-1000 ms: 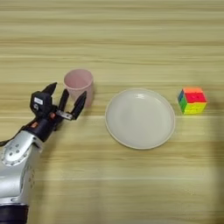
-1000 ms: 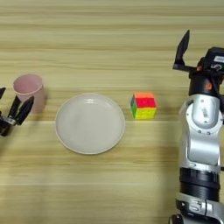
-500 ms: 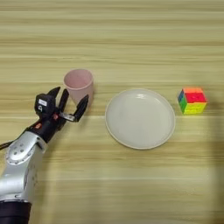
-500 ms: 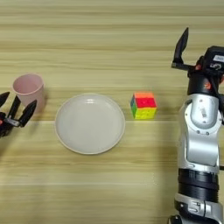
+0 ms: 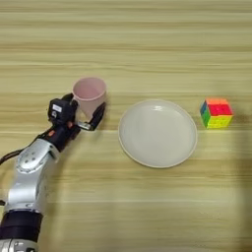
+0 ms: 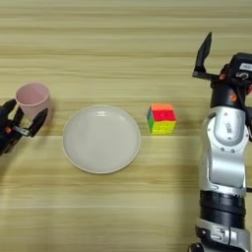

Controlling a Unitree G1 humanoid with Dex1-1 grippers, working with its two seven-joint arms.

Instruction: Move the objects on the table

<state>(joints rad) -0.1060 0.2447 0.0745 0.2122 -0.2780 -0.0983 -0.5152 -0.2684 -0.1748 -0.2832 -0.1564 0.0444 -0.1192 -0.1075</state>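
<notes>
The beige plate point(image 5: 157, 133) is lying between the pink cup point(image 5: 89, 94) and the puzzle cube point(image 5: 216, 112) on the counter point(image 5: 147, 39). The left pincer point(image 5: 82, 112), fingers apart, is straddling the cup base. The right pincer point(image 6: 203, 55) is idling right; its fingers are apart.

Cup point(image 5: 89, 93) left of plate point(image 5: 157, 133), cube point(image 5: 216, 112) right, apparently all apart

In front of me the wooden counter point(image 5: 147, 44) carries three things in a row: a pink cup point(image 5: 89, 95) standing upright to my left, a round beige plate point(image 5: 157, 133) in the middle, and a multicoloured puzzle cube point(image 5: 216, 112) just right of the plate.
</notes>
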